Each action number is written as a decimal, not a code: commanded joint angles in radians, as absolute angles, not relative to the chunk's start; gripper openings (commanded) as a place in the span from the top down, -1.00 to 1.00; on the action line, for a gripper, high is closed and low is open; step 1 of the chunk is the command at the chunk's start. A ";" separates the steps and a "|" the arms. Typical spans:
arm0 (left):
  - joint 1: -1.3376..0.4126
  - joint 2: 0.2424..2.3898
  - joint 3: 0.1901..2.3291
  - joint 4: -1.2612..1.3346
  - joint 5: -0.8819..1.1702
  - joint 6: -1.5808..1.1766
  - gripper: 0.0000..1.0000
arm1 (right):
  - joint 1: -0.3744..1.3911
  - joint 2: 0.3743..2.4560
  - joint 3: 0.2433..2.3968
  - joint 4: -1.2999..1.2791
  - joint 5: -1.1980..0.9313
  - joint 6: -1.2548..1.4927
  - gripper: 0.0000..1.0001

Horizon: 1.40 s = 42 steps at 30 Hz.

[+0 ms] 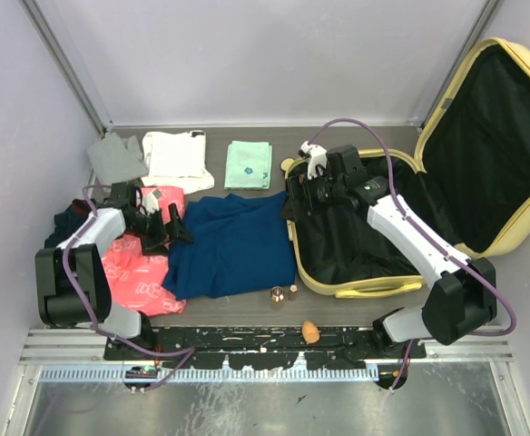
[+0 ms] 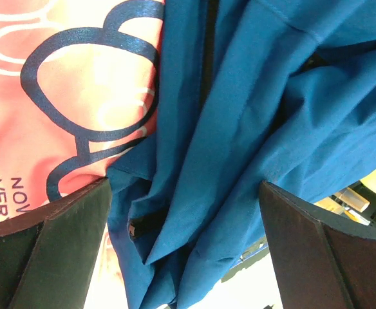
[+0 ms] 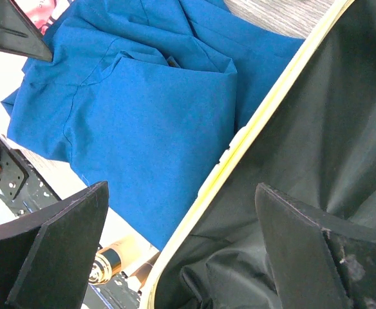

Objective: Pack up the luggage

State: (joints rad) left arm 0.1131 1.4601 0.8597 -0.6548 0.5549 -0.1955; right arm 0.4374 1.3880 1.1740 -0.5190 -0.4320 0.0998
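Yellow hard-shell luggage [image 1: 505,127]: lies open at the right of the overhead view, with the lid propped toward the upper right. No clothes show in the black-lined tub. Risk: the near rim stands between the tub and the garments, so cloth dragged low may catch on it.

Blue garment [image 1: 233,245]: crumpled at centre frame. Its right edge is just beside the luggage rim and its left edge meets the pink garment. Risk: loose folds may slip from a shallow pinch or trail outside the tub.

Pink printed garment [image 1: 138,272]: lower left, touching the blue. Risk: it gets grabbed along with the blue.

White shirt [image 1: 176,159], grey cloth [image 1: 117,156], green cloth [image 1: 248,164]: folded, upper centre-left.

Left gripper [image 1: 168,222]: fingers apart and empty, over the seam between blue and pink.

Right gripper [image 1: 297,200]: fingers apart and empty, straddling the luggage rim. Closing here would clamp plastic, not cloth.

Two small bottles [image 1: 283,294]: lower centre, near the blue hem. A dragged hem could topple them.
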 commanded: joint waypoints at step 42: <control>0.191 1.463 1.081 -0.919 0.604 -0.087 1.00 | 0.629 1.521 1.224 -0.364 -0.363 0.307 -0.91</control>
